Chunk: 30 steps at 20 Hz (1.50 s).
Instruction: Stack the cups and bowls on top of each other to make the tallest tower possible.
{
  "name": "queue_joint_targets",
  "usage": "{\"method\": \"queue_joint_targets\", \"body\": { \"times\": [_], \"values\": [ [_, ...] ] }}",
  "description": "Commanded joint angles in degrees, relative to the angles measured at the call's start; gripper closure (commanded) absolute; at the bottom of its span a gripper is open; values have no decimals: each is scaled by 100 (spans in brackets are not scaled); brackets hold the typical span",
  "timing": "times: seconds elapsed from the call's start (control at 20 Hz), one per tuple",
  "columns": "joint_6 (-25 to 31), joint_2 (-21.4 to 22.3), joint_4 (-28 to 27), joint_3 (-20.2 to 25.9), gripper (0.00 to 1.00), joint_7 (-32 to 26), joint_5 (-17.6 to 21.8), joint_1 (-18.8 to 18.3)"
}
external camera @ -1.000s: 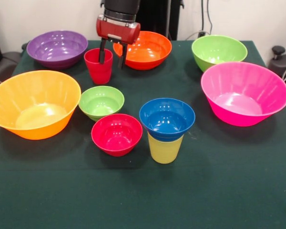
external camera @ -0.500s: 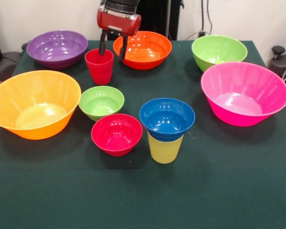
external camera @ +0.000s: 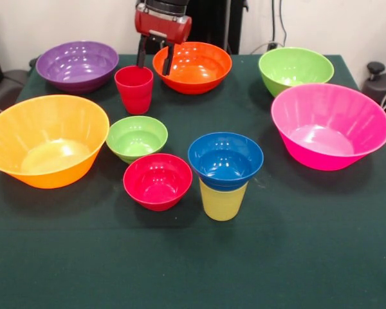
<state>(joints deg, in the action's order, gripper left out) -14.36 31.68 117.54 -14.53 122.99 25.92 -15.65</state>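
The red cup (external camera: 134, 89) stands upright on the green cloth, at the back left of centre. My gripper (external camera: 154, 68) hangs just behind the cup's right rim, open and empty, clear of the cup. The yellow cup (external camera: 222, 202) stands near the middle front with the small blue bowl (external camera: 225, 159) resting upright on its mouth. The small red bowl (external camera: 157, 181) sits to their left, and the small green bowl (external camera: 136, 138) sits behind that.
The purple bowl (external camera: 77, 64) is at the back left and the medium orange bowl (external camera: 194, 67) is right behind my gripper. The medium green bowl (external camera: 296, 69) is at the back right. The large pink bowl (external camera: 330, 125) is at the right, the large orange-yellow bowl (external camera: 46, 140) at the left.
My gripper has moved from around the red cup's rim to just behind it. The red cup stayed on the table. Nothing else moved.
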Motion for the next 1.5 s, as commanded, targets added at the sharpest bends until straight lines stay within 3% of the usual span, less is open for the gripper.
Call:
{"method": "queue_joint_targets", "body": {
  "times": [0.05, 0.3, 0.8, 1.2, 1.5],
  "values": [
    [-495, -647, 122, 142, 0, 566, 135, 234],
    [-1188, -1305, -45, -18, 0, 572, 108, 212],
    [-1613, -1762, -340, 39, 0, 468, 229, -102],
    [-1257, -1502, -281, 244, 0, 380, 564, -346],
    [-668, -1138, -224, 587, 0, 388, 798, -556]
  ]
}}
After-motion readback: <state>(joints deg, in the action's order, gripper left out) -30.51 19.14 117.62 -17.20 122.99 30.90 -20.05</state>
